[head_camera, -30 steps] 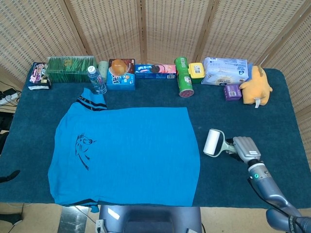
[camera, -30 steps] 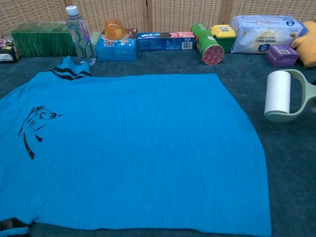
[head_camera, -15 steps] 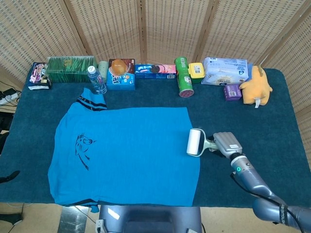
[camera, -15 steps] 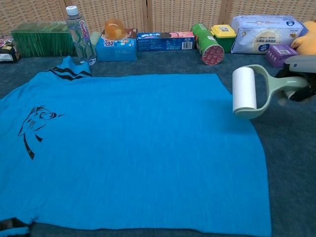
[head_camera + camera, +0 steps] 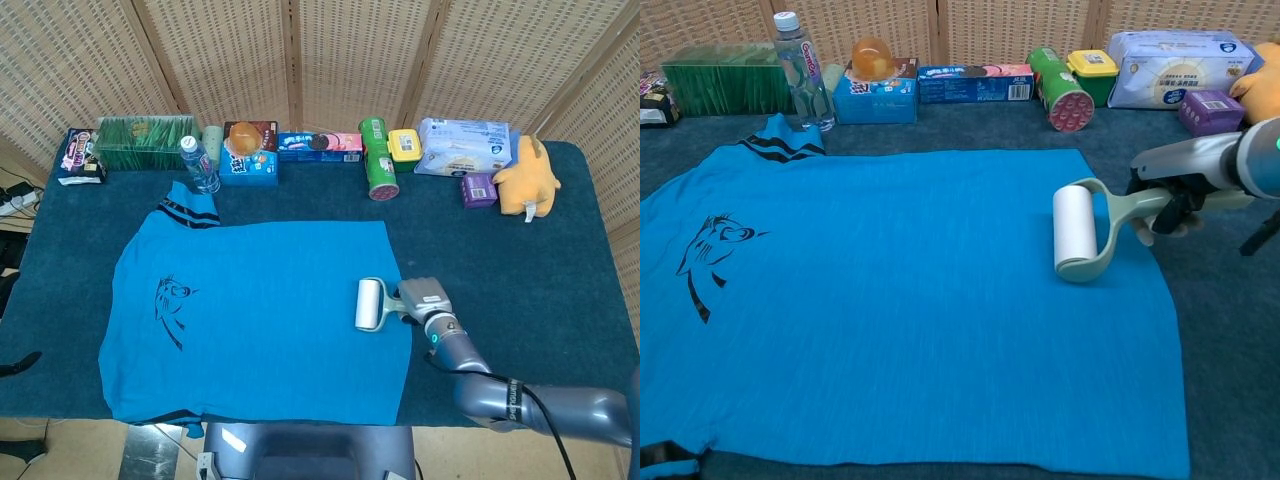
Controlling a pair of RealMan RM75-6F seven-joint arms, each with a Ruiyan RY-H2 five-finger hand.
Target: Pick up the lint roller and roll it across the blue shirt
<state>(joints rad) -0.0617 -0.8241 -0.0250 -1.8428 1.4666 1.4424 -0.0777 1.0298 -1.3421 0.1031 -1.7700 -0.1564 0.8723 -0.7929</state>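
Observation:
The blue shirt (image 5: 260, 310) (image 5: 890, 300) lies flat on the dark blue table, a black cat print at its left. The lint roller (image 5: 369, 304) (image 5: 1076, 229), with a white roll in a pale green frame, sits on the shirt near its right edge. My right hand (image 5: 424, 300) (image 5: 1180, 190) grips the roller's handle from the right, just off the shirt's edge. A black fingertip of the left hand shows at the head view's left edge.
Along the table's far edge stand a water bottle (image 5: 199, 165), a green box (image 5: 145, 143), snack boxes (image 5: 320, 146), a green can (image 5: 377, 160), a tissue pack (image 5: 463, 146), a purple box (image 5: 479, 189) and a yellow plush toy (image 5: 528, 177).
My right hand has carried the lint roller leftward from the bare table onto the shirt's right side. The shirt has not shifted.

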